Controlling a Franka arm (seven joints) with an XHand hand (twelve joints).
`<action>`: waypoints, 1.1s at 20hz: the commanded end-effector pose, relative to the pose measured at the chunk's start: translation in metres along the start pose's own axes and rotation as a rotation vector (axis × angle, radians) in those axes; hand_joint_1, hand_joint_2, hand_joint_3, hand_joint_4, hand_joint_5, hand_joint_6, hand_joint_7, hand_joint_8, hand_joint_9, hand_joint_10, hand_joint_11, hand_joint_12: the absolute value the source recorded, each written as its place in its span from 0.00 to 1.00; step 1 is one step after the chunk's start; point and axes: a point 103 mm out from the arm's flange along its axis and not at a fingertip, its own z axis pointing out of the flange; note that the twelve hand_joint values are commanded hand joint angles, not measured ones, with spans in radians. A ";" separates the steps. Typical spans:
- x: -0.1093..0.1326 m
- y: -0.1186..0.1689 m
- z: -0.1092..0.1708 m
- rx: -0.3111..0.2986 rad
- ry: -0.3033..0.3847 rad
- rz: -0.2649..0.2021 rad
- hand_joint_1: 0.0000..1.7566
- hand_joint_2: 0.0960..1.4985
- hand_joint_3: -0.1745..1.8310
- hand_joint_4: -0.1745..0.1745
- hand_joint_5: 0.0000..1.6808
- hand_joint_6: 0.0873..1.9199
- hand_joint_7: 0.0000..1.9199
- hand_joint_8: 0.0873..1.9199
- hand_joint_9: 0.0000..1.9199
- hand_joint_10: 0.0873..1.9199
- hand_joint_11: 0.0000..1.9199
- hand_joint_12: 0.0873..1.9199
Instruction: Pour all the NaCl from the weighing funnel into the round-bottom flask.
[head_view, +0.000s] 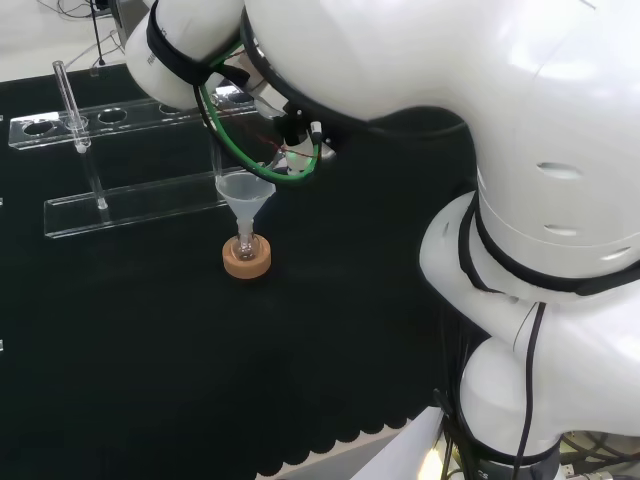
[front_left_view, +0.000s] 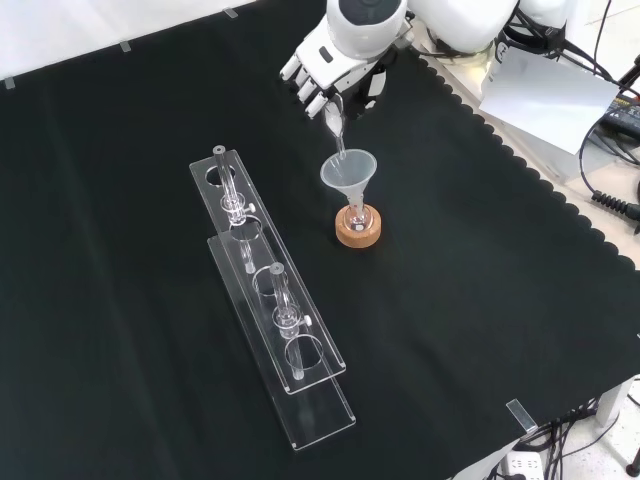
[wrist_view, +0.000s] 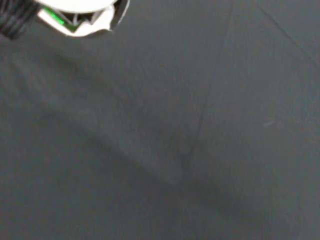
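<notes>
I am holding the hand (front_left_view: 335, 62) above the round-bottom flask (front_left_view: 358, 218), which is sitting on its cork ring (front_left_view: 358, 232) with a plastic funnel (front_left_view: 347, 172) seated in its neck. The fingers are curling round the weighing funnel (front_left_view: 335, 122), pinching its upper end. Its long axis is running steeply downward from the hand, with the spout just over the plastic funnel's far rim in the front view. I am judging the pour to be under way; whether NaCl is flowing cannot be told.
</notes>
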 end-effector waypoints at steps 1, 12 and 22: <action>0.005 0.001 0.000 -0.014 -0.024 -0.025 0.63 0.35 0.52 1.00 0.70 0.47 0.52 0.30 0.61 0.16 0.41 0.55; 0.010 0.002 -0.002 -0.014 -0.066 -0.026 0.63 0.35 0.52 1.00 0.70 0.47 0.52 0.30 0.61 0.16 0.41 0.54; 0.014 0.000 -0.008 -0.012 -0.130 -0.019 0.63 0.35 0.52 1.00 0.70 0.47 0.52 0.30 0.61 0.15 0.41 0.54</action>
